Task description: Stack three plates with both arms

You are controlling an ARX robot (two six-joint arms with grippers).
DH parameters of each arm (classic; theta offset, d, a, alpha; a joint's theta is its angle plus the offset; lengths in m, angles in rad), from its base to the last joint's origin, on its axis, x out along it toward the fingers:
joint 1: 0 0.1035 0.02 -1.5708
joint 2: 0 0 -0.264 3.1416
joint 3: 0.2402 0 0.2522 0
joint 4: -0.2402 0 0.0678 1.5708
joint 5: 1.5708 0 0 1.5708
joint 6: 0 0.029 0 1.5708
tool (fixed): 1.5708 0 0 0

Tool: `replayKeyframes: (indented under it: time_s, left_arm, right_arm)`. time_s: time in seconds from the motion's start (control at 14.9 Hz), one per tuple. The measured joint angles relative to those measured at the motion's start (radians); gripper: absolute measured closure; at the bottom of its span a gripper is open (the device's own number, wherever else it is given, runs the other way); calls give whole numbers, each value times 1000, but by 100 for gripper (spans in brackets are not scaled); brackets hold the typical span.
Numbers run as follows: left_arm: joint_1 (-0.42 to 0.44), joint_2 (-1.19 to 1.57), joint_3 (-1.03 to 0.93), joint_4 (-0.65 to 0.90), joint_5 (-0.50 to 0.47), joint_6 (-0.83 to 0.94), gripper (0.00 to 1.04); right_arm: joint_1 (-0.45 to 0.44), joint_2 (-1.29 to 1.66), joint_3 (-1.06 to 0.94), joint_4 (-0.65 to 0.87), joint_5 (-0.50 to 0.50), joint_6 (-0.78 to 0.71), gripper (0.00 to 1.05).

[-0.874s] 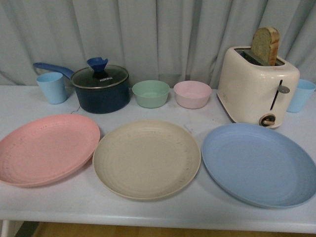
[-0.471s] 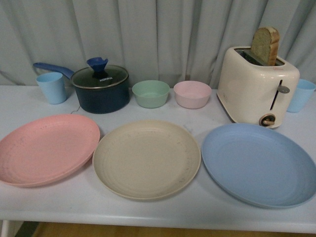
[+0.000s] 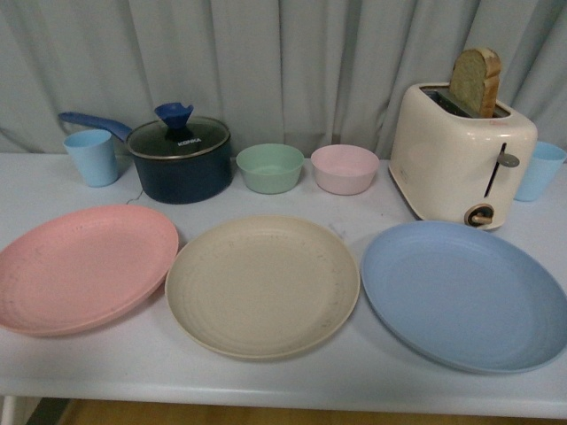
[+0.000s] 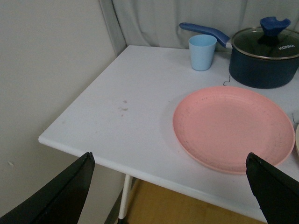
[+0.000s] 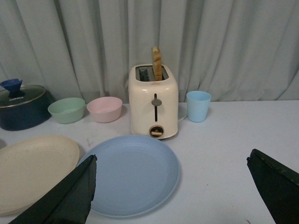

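Observation:
Three plates lie side by side along the table's front in the front view: pink plate [image 3: 81, 267] on the left, beige plate [image 3: 262, 285] in the middle, light blue plate [image 3: 464, 293] on the right. No arm shows in that view. My left gripper [image 4: 170, 184] hangs open near the table's left front corner, short of the pink plate [image 4: 231, 127], holding nothing. My right gripper [image 5: 172, 186] is open above the table, with the light blue plate [image 5: 132, 173] ahead of it and part of the beige plate [image 5: 31, 169] beside that.
Behind the plates stand a blue cup [image 3: 91, 157], a dark lidded pot [image 3: 179, 158], a mint bowl [image 3: 270, 167], a pink bowl [image 3: 345, 168], a cream toaster [image 3: 461, 155] holding bread, and another blue cup [image 3: 539, 170]. A curtain hangs behind. The table edge [image 4: 84, 149] is near my left gripper.

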State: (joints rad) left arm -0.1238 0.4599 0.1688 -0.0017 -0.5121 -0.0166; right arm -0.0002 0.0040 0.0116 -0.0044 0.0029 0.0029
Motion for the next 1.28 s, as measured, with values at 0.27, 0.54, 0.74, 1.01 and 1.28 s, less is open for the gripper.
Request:
replayKeyframes:
  time_s: [0.27,0.54,0.74,1.01,1.28]
  left_arm:
    - [65,255,68,99,137,28,7]
    - [117,392,109,166,247,31,7]
    - [232,665,239,272,430,31,7]
    - [403,1476,788,138,658,195,7]
    - [442,1643,961,61,720,208,7]
  right_arm:
    - [0,0,0,1,-1,0,6]
    - [0,0,0,1,-1,0,6]
    - [0,0,0,1,-1,0,6]
    - [0,0,0,0,-1,0,6]
    - [0,0,0,0,-1,0,6]
